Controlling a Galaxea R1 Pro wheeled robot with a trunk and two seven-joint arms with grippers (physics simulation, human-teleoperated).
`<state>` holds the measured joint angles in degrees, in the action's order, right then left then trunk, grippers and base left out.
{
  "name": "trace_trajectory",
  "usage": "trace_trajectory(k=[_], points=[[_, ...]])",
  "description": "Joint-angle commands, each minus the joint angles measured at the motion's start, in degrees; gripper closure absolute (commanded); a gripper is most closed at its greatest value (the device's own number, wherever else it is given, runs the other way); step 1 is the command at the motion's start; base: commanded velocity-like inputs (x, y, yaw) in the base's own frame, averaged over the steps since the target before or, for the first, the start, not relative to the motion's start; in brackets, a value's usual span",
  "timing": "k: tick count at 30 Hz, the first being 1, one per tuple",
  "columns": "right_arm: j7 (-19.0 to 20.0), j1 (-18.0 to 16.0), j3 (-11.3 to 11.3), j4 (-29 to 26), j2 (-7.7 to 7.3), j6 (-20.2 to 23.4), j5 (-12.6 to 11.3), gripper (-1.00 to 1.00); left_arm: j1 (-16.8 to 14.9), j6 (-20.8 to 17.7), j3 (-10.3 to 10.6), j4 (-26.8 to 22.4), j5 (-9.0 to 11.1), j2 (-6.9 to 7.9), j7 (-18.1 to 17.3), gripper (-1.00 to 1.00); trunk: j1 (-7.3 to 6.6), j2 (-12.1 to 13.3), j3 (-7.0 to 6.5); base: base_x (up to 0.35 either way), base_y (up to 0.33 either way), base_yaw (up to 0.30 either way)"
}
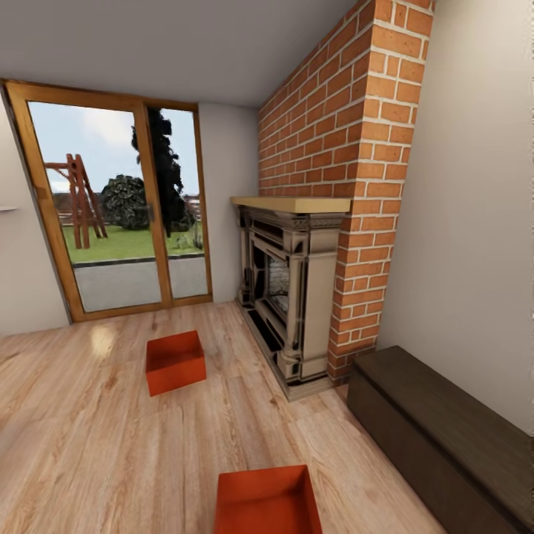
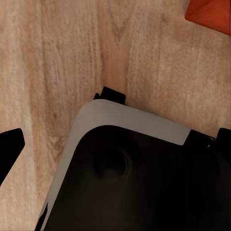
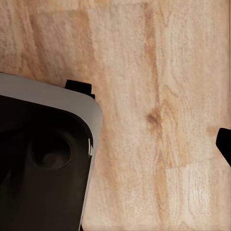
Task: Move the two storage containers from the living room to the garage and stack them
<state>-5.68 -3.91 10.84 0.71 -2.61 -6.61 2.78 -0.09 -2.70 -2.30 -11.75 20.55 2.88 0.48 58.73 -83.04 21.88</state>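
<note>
Two storage containers (image 1: 175, 361) (image 1: 268, 500) apart on wood-plank flooring (image 1: 89, 445).

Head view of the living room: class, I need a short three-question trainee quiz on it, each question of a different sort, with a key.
1. True or false: both storage containers rest on the wood-plank floor, apart from each other.
2. Multiple choice: what stands along the wall right of the brick chimney? A) a long dark brown chest B) a glass door C) a red-orange bin
3. Fill in: the farther container lies between the glass doors and the nearer container, left of the ____.

Key
1. True.
2. A, the chest.
3. Fireplace.
</note>
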Motion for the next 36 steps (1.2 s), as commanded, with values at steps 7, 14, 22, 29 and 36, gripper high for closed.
trace_trajectory(k=[7, 14, 22, 29, 36], points=[[-0.28, -0.05, 0.28, 0.08, -0.09, -0.07, 0.42, -1.00, 0.00, -0.28, -0.17, -0.12, 0.11, 0.02, 0.05, -1.00, 0.00, -0.04, 0.07, 0.000, -0.122, 0.000], [-0.29, -0.05, 0.32, 0.08, 0.06, -0.06, 0.47, -1.00, 0.00, -0.28, -0.17, -0.12, 0.19, 0.03, 0.05, -1.00, 0.00, -0.04, 0.07, 0.000, -0.170, 0.000], [-0.30, -0.05, 0.29, 0.08, -0.37, -0.07, 0.44, -1.00, 0.00, -0.28, -0.18, -0.12, 0.19, 0.03, 0.05, -1.00, 0.00, -0.04, 0.07, 0.000, -0.008, 0.214], [-0.30, -0.05, 0.29, 0.08, -0.37, -0.21, 0.38, -1.00, 0.00, -0.28, -0.21, -0.12, 0.19, 0.03, 0.05, -1.00, 0.00, -0.04, 0.07, 0.000, 0.000, 0.049], [-0.30, -0.05, 0.24, 0.08, -0.39, -0.24, 0.38, -1.00, 0.00, -0.28, -0.16, -0.12, 0.11, 0.03, 0.05, -1.00, 0.00, -0.04, 0.07, 0.035, 0.000, 0.001]])
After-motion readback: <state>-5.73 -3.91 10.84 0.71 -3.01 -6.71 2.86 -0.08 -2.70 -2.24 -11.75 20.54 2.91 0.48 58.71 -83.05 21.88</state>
